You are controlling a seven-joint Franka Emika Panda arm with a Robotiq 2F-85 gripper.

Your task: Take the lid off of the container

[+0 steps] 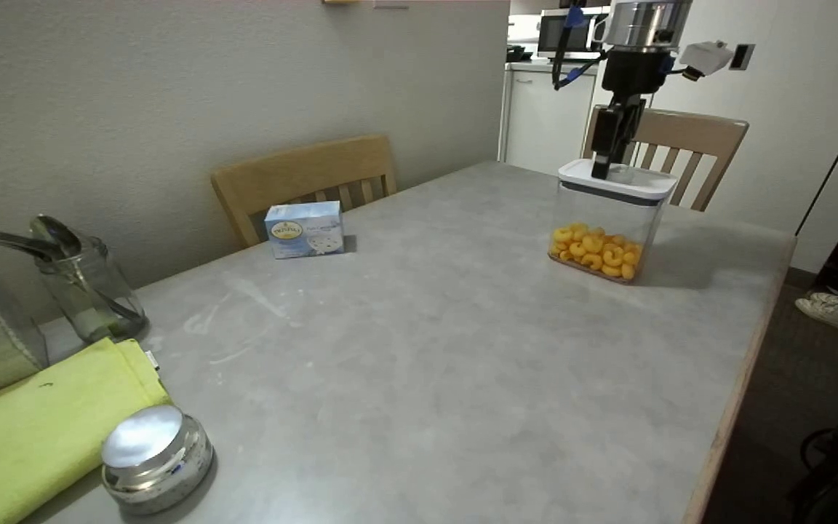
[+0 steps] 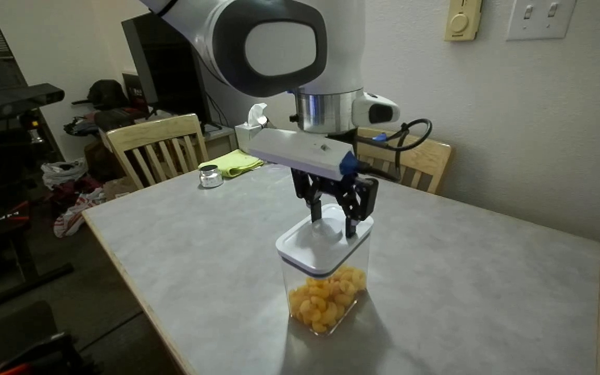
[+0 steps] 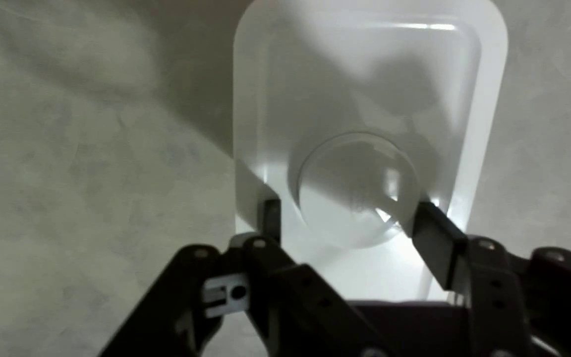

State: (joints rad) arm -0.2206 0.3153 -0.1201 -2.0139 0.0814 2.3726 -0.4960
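Note:
The white lid [image 1: 652, 186] sits on the clear container [image 1: 606, 211], which stands upright on the table with yellow-orange pieces inside. The lid [image 2: 300, 245] and container [image 2: 294, 278] show in both exterior views. A round knob [image 3: 350, 183] rises from the lid's middle. My gripper [image 2: 333, 227] points down at the lid with its fingers apart, one on each side of the knob. In the wrist view my gripper [image 3: 346, 210] shows a gap between the left finger and the knob. The right finger overlaps the knob's edge; I cannot tell if it touches.
A blue-and-white box [image 1: 306, 229] stands near the wall-side chair [image 1: 310, 171]. A metal-capped jar [image 1: 157, 458], a yellow cloth [image 1: 55, 422], a glass jar of cutlery [image 1: 92, 298] and a tissue box [image 2: 245, 134] are at the far end from the container.

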